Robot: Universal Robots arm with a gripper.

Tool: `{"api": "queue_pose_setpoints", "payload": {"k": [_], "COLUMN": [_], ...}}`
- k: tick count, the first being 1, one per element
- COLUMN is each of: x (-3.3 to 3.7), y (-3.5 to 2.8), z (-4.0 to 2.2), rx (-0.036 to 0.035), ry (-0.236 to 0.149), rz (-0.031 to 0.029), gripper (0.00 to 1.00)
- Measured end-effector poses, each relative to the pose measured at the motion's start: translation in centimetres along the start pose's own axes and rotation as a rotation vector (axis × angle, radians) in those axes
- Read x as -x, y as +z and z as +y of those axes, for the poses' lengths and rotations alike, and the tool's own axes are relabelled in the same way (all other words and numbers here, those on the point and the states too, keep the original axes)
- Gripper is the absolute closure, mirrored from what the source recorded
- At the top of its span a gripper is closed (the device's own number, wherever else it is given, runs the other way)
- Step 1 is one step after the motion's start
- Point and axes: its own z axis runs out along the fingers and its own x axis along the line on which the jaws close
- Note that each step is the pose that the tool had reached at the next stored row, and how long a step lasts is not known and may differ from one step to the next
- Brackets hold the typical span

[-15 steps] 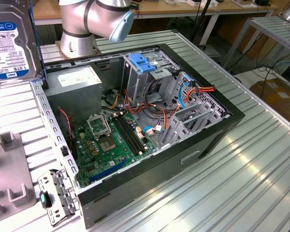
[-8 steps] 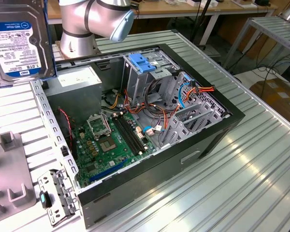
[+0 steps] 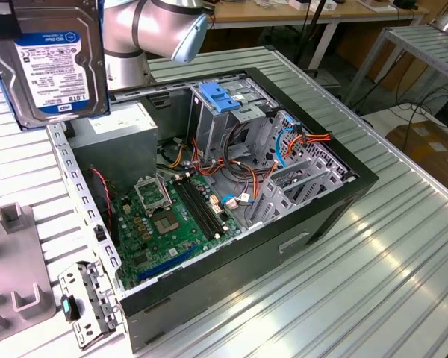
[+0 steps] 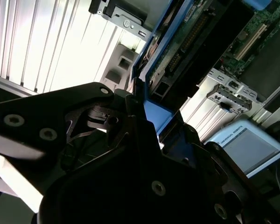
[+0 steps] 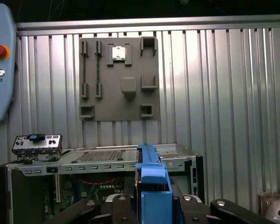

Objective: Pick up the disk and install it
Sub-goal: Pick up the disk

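Observation:
The disk (image 3: 48, 60), dark metal with a white-and-blue label and blue side rails, hangs in the air above the far left corner of the open computer case (image 3: 358, 183) in the exterior view. In both wrist views my gripper (image 5: 151, 205) (image 4: 149, 119) is shut on it, its black fingers (image 5: 196, 207) clamping the blue rail (image 5: 151, 179) edge-on. The second wrist view shows the disk's green circuit-board underside (image 4: 186, 42). The case's drive cage with its blue slotted bracket (image 3: 218, 97) stands below and to the exterior view's right of the disk.
Inside the case lie a green motherboard (image 3: 164, 216), a grey power supply box (image 3: 119, 130) and orange and red cables (image 3: 246, 168). A grey fixture plate (image 5: 119, 79) rests on the ribbed metal table (image 3: 373, 283), and a metal slot latch hangs open on the case's edge. A teach pendant (image 5: 0, 60) lies beside them.

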Motion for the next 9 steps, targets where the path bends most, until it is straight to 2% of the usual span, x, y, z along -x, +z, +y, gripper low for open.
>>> {"api": "queue_pose_setpoints", "payload": {"k": [5,6,9], "x": [0.08,0.11,0.15], "y": [-0.04,-0.05,-0.07], "z": [-1.52,-2.01,-2.99], "rx": [0.0012,0.0016,0.0024], "ry": [0.0,0.0,0.0], "rz": [0.0001,0.0,0.0001], "gripper": [0.63,0.63,0.63]}}
